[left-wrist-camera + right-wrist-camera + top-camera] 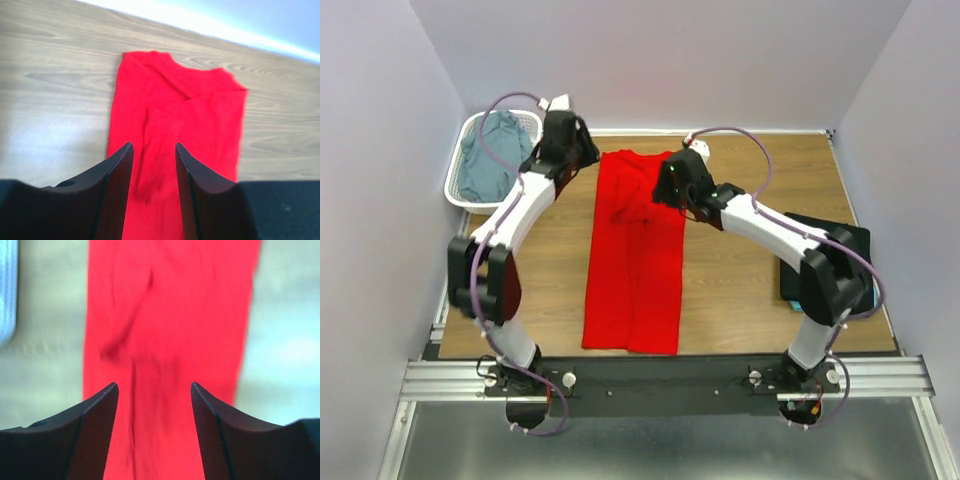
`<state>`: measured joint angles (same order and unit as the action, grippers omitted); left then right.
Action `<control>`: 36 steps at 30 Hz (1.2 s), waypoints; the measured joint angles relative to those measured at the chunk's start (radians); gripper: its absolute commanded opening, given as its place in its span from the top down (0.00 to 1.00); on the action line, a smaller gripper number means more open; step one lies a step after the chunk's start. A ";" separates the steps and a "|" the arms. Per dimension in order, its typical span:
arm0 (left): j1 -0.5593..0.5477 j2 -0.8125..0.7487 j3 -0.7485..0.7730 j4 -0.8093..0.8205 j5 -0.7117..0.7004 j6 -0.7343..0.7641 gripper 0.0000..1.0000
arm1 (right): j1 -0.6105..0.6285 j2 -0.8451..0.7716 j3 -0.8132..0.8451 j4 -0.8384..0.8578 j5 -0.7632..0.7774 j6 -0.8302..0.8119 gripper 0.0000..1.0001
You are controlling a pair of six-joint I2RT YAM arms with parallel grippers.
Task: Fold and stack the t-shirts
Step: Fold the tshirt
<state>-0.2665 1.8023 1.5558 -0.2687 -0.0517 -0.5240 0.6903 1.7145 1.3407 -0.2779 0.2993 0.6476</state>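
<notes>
The red t-shirt [634,260] lies flat on the wooden table, folded lengthwise into a long strip with its collar end at the back. My left gripper [576,150] hovers at the shirt's back left corner, open and empty; in its wrist view [154,150] the red shirt [185,120] lies below the fingers. My right gripper [672,188] hovers over the shirt's upper right part, open and empty [154,387], with red cloth [170,315] beneath. A black t-shirt [825,245] lies folded at the right on a teal one [792,300]. The grey-blue t-shirt [492,158] lies in the basket.
The white lattice basket [458,185] stands at the back left corner, close to my left arm. Purple-grey walls close in the table on the left, back and right. The metal rail with both arm bases [660,380] runs along the near edge.
</notes>
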 measured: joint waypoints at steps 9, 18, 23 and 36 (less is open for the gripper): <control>0.014 -0.371 -0.521 0.119 0.110 -0.063 0.56 | -0.090 0.572 0.617 0.017 -0.088 -0.089 0.42; 0.014 -0.535 -0.566 0.085 0.176 0.025 0.56 | -0.094 0.845 0.866 -0.013 -0.114 -0.107 0.44; 0.016 -0.578 -0.566 0.087 0.200 0.050 0.56 | -0.094 0.886 0.932 -0.008 -0.145 -0.096 0.55; 0.018 -0.575 -0.571 0.086 0.224 0.072 0.56 | -0.094 0.893 0.918 -0.007 -0.164 -0.053 0.58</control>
<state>-0.2485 1.2270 0.9852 -0.1829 0.1722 -0.4515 0.5964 2.6080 2.2589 -0.2848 0.1349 0.5941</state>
